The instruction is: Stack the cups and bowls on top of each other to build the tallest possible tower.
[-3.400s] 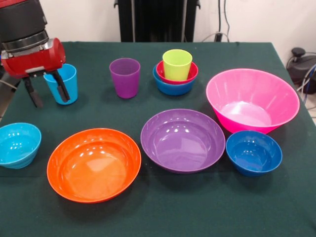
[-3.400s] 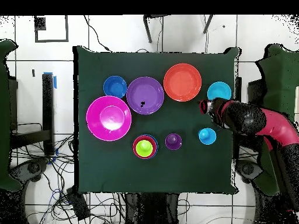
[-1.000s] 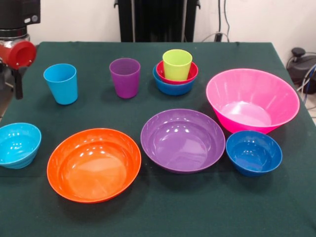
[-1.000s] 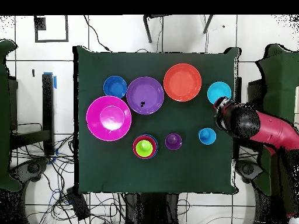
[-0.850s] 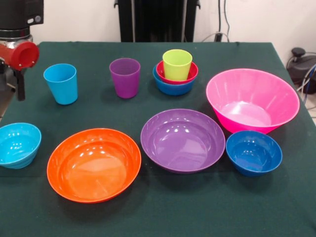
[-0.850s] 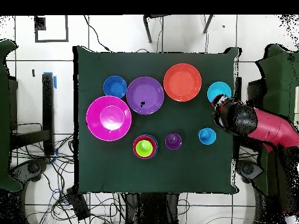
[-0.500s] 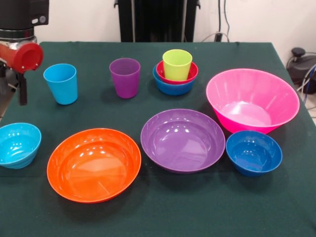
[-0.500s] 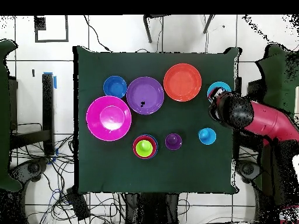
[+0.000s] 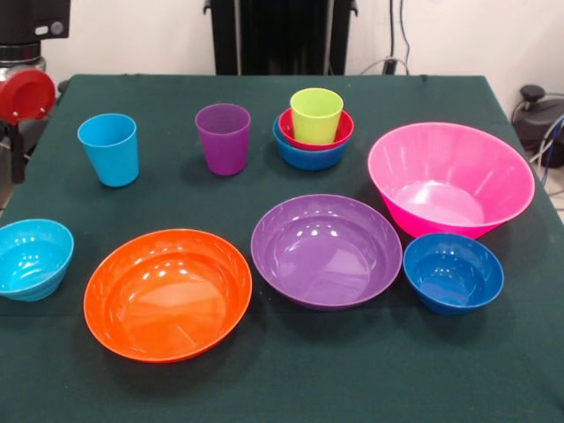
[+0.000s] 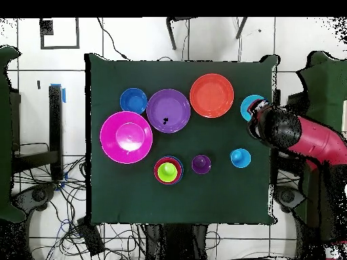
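tower (image 9: 312,130): three pieces are nested so far, a blue bowl at the bottom, a red bowl in it, and the lime cup (image 9: 316,114) upright on top; it is set toward the far side of the table (image 9: 291,370), between the purple cup (image 9: 223,137) and the pink bowl (image 9: 450,179).
done: judged a small part only, three pieces stacked out of ten.
left: seven pieces are laid out singly, none touching the tower.
loose cups: the light blue cup (image 9: 108,148) and the purple cup are stood upright, well apart from each other, on the far half of the table.
loose bowls: the cyan bowl (image 9: 32,258) is set at the table's edge; the orange bowl (image 9: 167,293) and the purple bowl (image 9: 326,249) are placed side by side in the near row; the dark blue bowl (image 9: 453,271) is just beside the pink bowl.
arm (image 10: 301,136): it is held out over the table's edge, its red and black end hung above the cyan bowl in the overhead view; a red joint, a black arm part and a black finger are shown at the side in the front view.
gripper (image 10: 255,110): nothing is seen carried; it is wide open.
next step: the cyan bowl is judged the likely pick, being nearest the arm's end.
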You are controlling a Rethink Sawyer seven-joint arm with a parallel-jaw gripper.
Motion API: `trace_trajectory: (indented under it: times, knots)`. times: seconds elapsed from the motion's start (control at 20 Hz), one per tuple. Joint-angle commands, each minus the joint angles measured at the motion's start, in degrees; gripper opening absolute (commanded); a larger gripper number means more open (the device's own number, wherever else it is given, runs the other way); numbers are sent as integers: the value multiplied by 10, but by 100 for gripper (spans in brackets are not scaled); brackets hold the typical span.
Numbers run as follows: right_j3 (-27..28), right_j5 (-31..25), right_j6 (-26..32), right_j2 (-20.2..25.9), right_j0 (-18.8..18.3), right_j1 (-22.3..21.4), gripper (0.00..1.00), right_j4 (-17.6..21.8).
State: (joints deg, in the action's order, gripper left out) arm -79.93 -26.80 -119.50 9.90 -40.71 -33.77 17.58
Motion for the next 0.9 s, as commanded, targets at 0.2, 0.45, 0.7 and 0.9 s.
trace_trajectory:
  times: [0.2, 0.45, 0.7, 0.9]
  knots:
    - [6, -38, -95, -20, 31, 33, 100, -55]
    - [12, -23, -106, -43, 49, 37, 100, -77]
    - [33, -13, -112, -64, 77, 49, 100, -96]
    - [21, -3, -115, -76, 90, 52, 100, -115]
